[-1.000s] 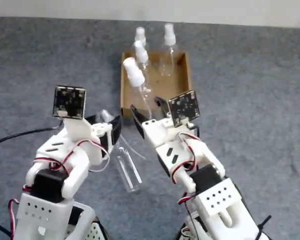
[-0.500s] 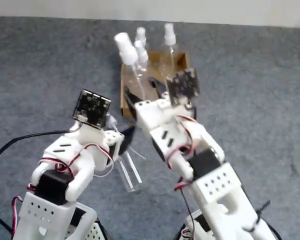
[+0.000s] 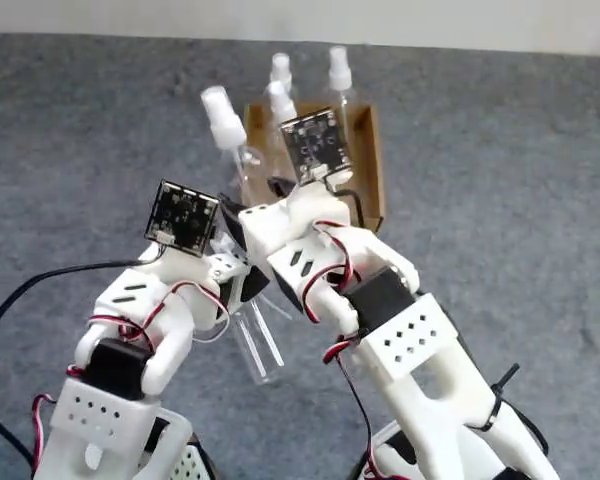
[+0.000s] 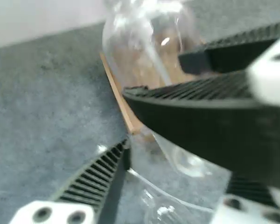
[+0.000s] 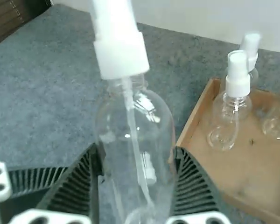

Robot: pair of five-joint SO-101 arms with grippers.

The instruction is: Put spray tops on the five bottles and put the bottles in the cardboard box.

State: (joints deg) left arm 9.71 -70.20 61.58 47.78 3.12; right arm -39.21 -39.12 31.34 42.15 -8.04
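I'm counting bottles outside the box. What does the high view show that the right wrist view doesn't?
Only the high view: a lying bottle on the table. Only the right wrist view: the right hand clamping the sides of the spray-topped bottle. Both: that bottle, the cardboard box and the capped bottles standing in it.

White plastic arms (image 3: 140, 330) carry black servos, red wires, ridged black jaws

Overhead high view; two close wrist views; cardboard box (image 3: 373, 170) common.
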